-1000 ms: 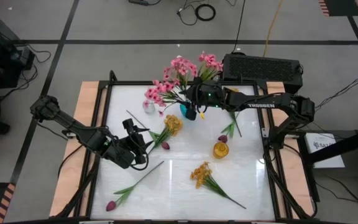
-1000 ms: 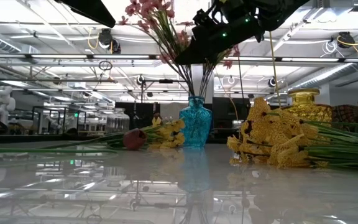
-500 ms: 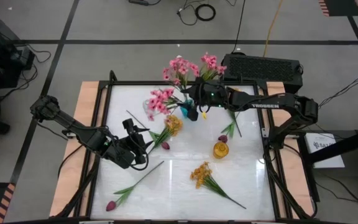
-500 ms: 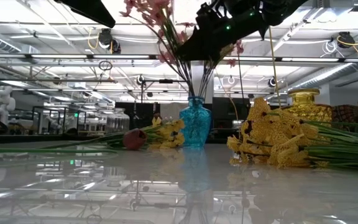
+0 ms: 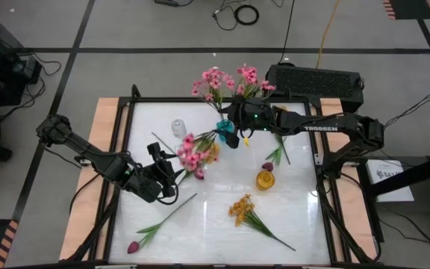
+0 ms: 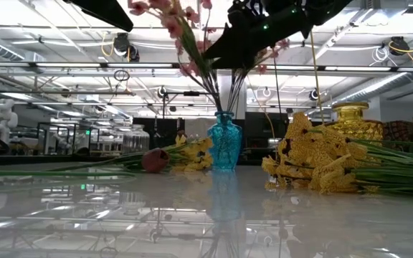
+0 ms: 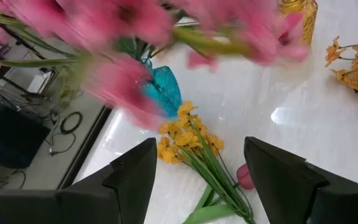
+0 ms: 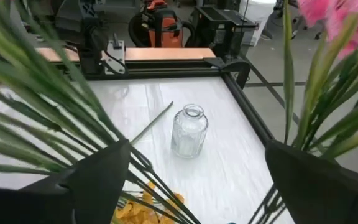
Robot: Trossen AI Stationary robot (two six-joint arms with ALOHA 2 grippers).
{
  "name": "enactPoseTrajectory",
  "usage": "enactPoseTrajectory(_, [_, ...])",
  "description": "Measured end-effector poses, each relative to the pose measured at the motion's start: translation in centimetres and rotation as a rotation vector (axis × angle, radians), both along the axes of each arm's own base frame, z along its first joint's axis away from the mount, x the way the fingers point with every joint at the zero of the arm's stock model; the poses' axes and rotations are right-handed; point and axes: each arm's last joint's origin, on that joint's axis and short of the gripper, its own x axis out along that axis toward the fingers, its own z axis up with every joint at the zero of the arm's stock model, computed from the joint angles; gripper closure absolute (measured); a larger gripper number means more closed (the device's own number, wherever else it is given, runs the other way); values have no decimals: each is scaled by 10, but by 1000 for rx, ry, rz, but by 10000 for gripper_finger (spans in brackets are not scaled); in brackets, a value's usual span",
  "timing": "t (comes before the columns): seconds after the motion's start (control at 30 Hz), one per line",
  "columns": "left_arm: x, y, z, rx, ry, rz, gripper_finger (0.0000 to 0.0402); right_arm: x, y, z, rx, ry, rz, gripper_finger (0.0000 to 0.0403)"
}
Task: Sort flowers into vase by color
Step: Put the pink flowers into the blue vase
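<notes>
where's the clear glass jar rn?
High view: the clear glass jar stands at the table's far left, left of the blue glass vase, with nothing in it that shows; the right wrist view shows it too.

Overhead looks straight down, low looks level across; both share the blue vase (image 5: 225,133).

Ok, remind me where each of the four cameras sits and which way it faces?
High view: above the table, straight down; both arms show, right tool over the blue vase.
Low view: at tabletop height, level across into the room; dark arm parts overhead.
Left wrist view: on the left arm, past its open tool toward the yellow spray.
Right wrist view: on the right arm, past its open tool toward the clear glass jar.
Shared: the blue vase shows in the high, low and left wrist views.
</notes>
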Motion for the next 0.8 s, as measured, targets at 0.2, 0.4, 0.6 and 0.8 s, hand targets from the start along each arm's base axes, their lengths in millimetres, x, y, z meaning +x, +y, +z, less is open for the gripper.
enactPoseTrajectory(0.2, [3, 0, 2, -1, -28, 3, 152, -14, 3, 18, -19, -19, -23, 37])
enactPoseTrajectory(0.4, [10, 0, 9, 3, -95, -15, 152, -33, 13, 34, -25, -1, -27, 39])
enactPoseTrajectory(0.6, [13, 5, 11, 27, -119, 23, 152, -48, 46, 44, -29, 52, 77, 40])
enactPoseTrajectory(0.8, [22, 14, 19, 70, -178, 61, 152, -39, 78, 33, -83, 126, 95, 54])
